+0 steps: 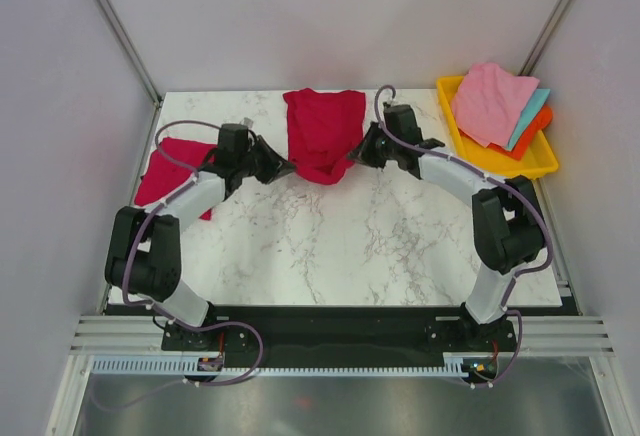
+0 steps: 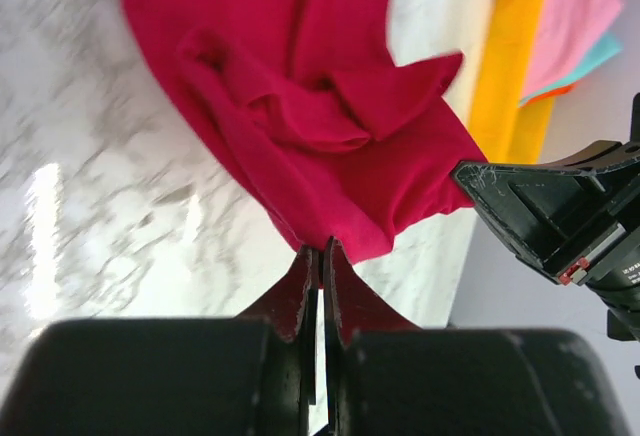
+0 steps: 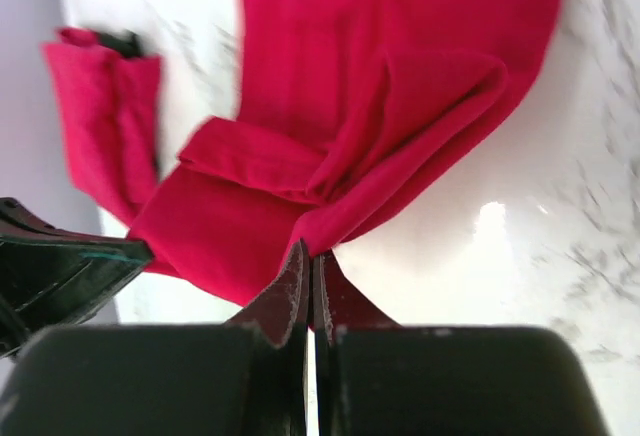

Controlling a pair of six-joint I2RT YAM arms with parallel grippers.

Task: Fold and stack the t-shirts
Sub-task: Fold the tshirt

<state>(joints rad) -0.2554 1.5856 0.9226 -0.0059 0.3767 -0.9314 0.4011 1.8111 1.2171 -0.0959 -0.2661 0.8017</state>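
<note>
A crimson t-shirt (image 1: 322,131) lies at the back middle of the marble table, its near part lifted and sagging between both grippers. My left gripper (image 1: 287,166) is shut on its near left corner; in the left wrist view the cloth (image 2: 330,126) bunches from the closed gripper (image 2: 320,252). My right gripper (image 1: 355,154) is shut on the near right corner; the right wrist view shows the cloth (image 3: 380,106) pinched at the gripper (image 3: 310,254). A second crimson t-shirt (image 1: 168,171), folded, lies at the left edge, also in the right wrist view (image 3: 100,106).
A yellow tray (image 1: 535,161) at the back right holds pink (image 1: 490,101), teal and orange cloths. Grey walls stand close on the left, back and right. Marble table (image 1: 360,246) stretches toward the arm bases.
</note>
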